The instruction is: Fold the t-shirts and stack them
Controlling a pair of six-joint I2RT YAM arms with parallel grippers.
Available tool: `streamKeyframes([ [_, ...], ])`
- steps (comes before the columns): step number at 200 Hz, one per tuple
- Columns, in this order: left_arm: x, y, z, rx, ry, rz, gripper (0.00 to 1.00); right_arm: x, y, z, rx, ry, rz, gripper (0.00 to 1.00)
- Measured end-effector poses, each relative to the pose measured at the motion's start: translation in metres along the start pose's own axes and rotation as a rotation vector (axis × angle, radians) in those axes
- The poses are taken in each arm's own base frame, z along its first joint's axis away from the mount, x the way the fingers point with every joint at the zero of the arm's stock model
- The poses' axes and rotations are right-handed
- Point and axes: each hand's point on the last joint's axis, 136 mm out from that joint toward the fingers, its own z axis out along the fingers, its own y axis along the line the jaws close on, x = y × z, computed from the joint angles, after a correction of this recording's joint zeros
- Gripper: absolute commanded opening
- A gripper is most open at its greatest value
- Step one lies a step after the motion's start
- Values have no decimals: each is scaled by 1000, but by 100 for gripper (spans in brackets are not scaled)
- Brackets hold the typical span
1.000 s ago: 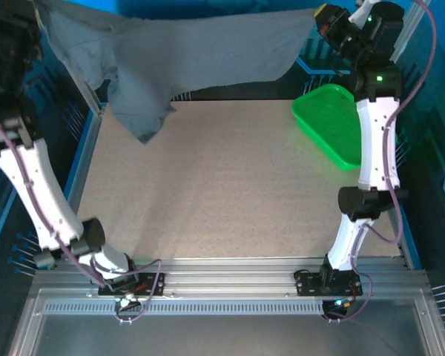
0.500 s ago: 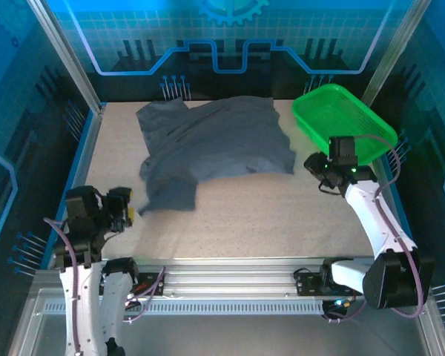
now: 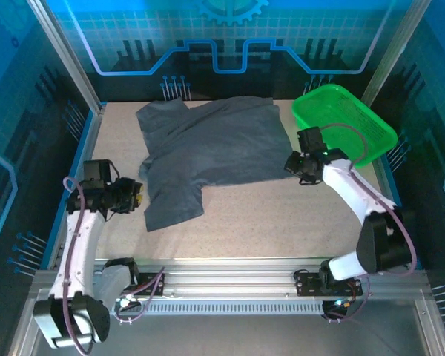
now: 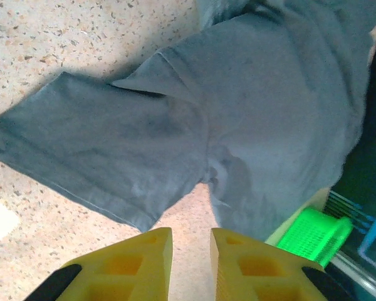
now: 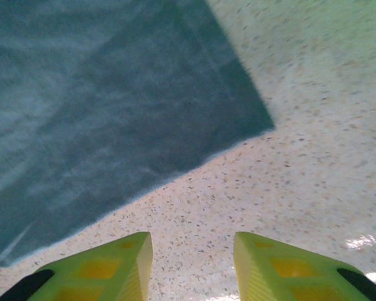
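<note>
A dark slate-grey t-shirt [image 3: 215, 144] lies spread flat at the back of the table, one sleeve reaching toward the front left. My left gripper [image 3: 139, 197] hovers just left of that sleeve. In the left wrist view its yellow fingers [image 4: 138, 263] stand a little apart over bare table, empty, with the t-shirt [image 4: 257, 106] ahead of them. My right gripper [image 3: 289, 165] sits by the shirt's near right corner. The right wrist view shows that gripper [image 5: 193, 257] partly open over bare table, just short of the t-shirt [image 5: 100, 94] hem.
A bright green plastic basket [image 3: 341, 122] stands at the back right, close behind the right arm; the basket [image 4: 310, 232] also shows in the left wrist view. The speckled table [image 3: 267, 215] is bare in front of the shirt. Metal frame posts edge both sides.
A second ago both arms held the shirt high at the back. It now lies on the table, its front-left sleeve flatter, and both grippers have moved in beside it.
</note>
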Motion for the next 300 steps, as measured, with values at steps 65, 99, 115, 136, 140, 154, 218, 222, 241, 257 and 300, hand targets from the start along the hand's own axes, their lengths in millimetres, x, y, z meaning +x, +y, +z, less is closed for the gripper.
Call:
streamKeyframes([
  [65, 35, 39, 83, -236, 162, 180, 16, -2, 15, 71, 74, 178, -119, 38],
  [99, 63, 70, 112, -346, 228, 277, 14, -18, 24, 101, 121, 218, -163, 36],
  [115, 78, 87, 121, -390, 258, 326, 13, -18, 21, 113, 157, 248, -178, 36],
  [136, 103, 94, 125, -394, 306, 398, 11, -6, 5, 119, 228, 303, -194, 36],
  [140, 110, 94, 127, -389, 318, 413, 11, -4, 1, 119, 239, 311, -196, 36],
  [154, 131, 95, 130, -374, 361, 459, 10, 2, -10, 117, 273, 336, -197, 35],
  [218, 201, 73, 135, -270, 517, 571, 17, 2, -69, 99, 356, 365, -129, 33],
  [222, 205, 68, 134, -256, 526, 573, 19, 2, -72, 97, 361, 366, -127, 33],
  [241, 219, 35, 124, -151, 561, 592, 26, 2, -84, 93, 382, 369, -127, 33],
  [257, 220, 5, 109, -57, 565, 591, 26, 3, -87, 91, 391, 369, -136, 33],
  [300, 115, -48, 68, 76, 306, 431, 27, 3, -90, 80, 407, 352, -168, 34],
])
